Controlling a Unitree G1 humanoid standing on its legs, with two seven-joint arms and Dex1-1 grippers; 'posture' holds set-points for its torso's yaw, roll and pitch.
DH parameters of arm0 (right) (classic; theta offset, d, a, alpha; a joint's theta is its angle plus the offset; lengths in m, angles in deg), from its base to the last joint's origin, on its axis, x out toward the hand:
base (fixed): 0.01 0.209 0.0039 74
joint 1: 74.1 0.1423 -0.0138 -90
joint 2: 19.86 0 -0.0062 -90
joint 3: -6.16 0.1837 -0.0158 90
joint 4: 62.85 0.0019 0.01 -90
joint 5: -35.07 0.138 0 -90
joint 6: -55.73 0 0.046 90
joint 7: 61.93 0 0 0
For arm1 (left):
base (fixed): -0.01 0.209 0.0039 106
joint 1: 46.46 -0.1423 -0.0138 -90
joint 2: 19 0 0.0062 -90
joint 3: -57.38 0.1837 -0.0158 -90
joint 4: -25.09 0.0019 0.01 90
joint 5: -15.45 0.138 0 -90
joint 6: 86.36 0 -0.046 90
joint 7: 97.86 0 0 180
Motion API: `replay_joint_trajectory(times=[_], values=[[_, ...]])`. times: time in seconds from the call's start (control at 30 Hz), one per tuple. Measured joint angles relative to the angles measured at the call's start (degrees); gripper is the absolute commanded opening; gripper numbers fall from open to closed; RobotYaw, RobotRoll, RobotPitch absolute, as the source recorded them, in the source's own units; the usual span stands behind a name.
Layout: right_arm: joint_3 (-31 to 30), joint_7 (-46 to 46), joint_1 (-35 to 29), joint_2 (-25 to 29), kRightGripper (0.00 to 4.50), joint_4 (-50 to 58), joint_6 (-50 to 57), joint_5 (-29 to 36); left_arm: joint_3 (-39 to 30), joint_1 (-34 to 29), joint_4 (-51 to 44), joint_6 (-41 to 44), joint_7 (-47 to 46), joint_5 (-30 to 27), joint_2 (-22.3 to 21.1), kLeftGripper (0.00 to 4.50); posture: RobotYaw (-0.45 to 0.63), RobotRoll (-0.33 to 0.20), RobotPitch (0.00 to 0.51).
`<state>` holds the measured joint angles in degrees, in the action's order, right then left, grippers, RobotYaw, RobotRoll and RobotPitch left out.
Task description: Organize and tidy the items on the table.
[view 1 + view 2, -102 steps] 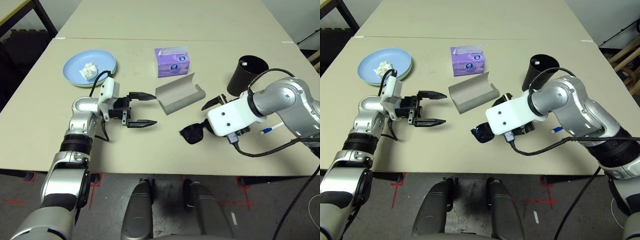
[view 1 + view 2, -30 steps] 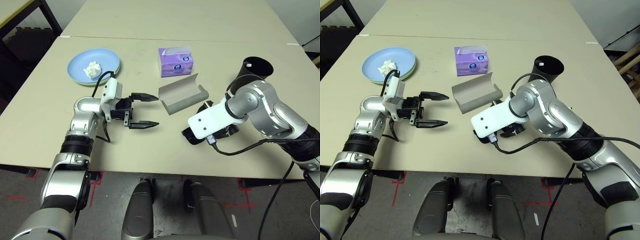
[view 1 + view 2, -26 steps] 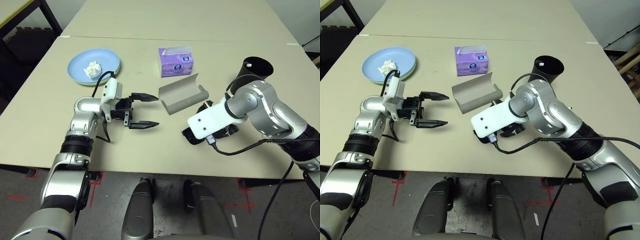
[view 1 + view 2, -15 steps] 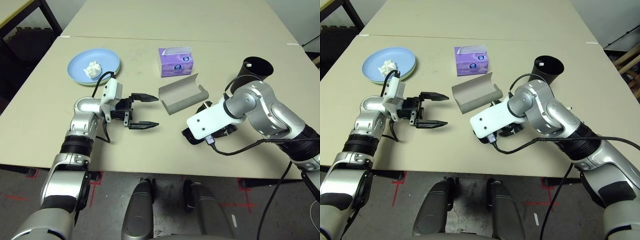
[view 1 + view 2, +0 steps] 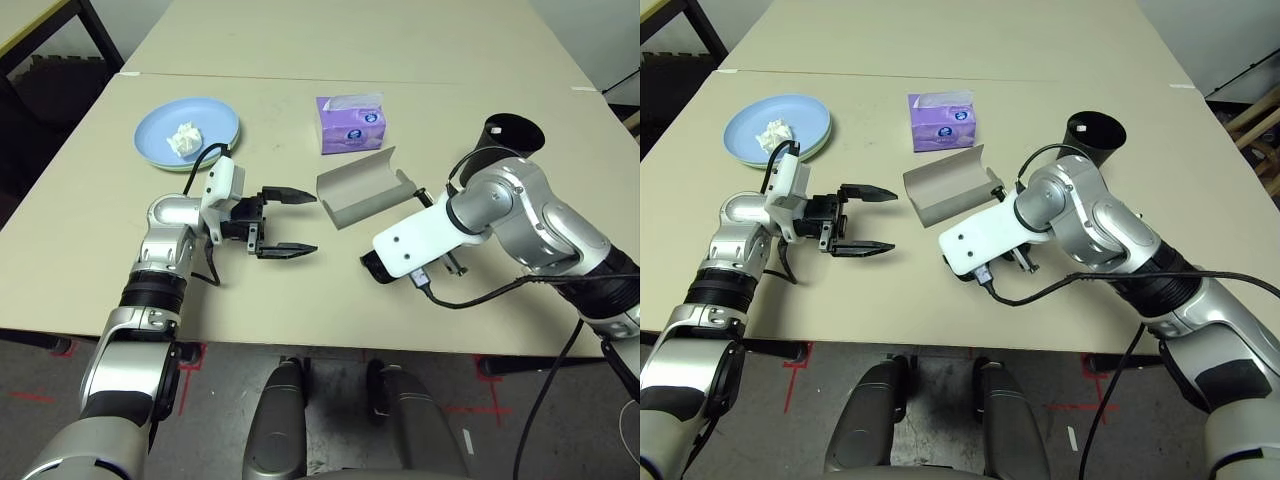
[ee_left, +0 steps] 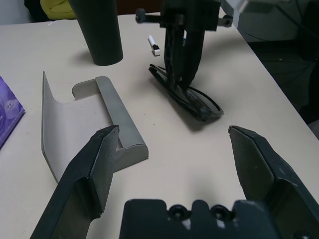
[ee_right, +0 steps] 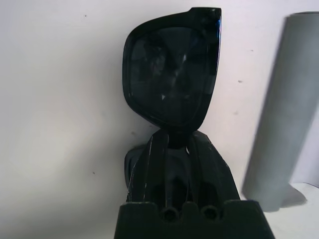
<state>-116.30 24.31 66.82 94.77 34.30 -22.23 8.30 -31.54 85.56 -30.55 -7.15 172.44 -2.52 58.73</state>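
Observation:
The black sunglasses lie on the table just in front of the open grey glasses case. My right gripper is shut on the sunglasses at the bridge, one lens sticking out beyond its fingers. My left gripper hovers open and empty to the left of the case. The black cup stands behind my right arm, with a white pen near it. At the far left a crumpled tissue wad sits on the stacked blue and green plates.
A purple tissue box stands behind the case. A seam crosses the table beyond it. My right arm's black cable loops over the table near the front edge.
My right gripper has closed its fingers on the sunglasses and its wrist has shifted slightly. My left arm and the other items have not moved.

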Motion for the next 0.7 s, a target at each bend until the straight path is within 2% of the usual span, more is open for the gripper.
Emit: replay_joint_trajectory(times=[0.33, 0.53, 0.7], values=[[3.92, 2.06, 2.77, 3.05, 0.52, -0.08, 0.18, 3.68, 0.02, 0.05, 0.26, -0.01, 0.11, 0.02, -0.09, 4.50, 0.15, 0.000, 0.195], [4.15, -0.48, 7.31, 1.29, 0.52, -4.29, -2.34, 3.84, 0.05, 0.40, 0.52, -0.15, 0.39, 0.05, -0.08, 4.50, 0.15, 0.000, 0.194], [4.11, -4.86, 7.76, -0.63, 0.52, -9.65, -5.74, 2.97, 0.04, 0.42, 0.55, -0.30, 0.29, 0.07, -0.08, 4.50, 0.16, 0.000, 0.195]])
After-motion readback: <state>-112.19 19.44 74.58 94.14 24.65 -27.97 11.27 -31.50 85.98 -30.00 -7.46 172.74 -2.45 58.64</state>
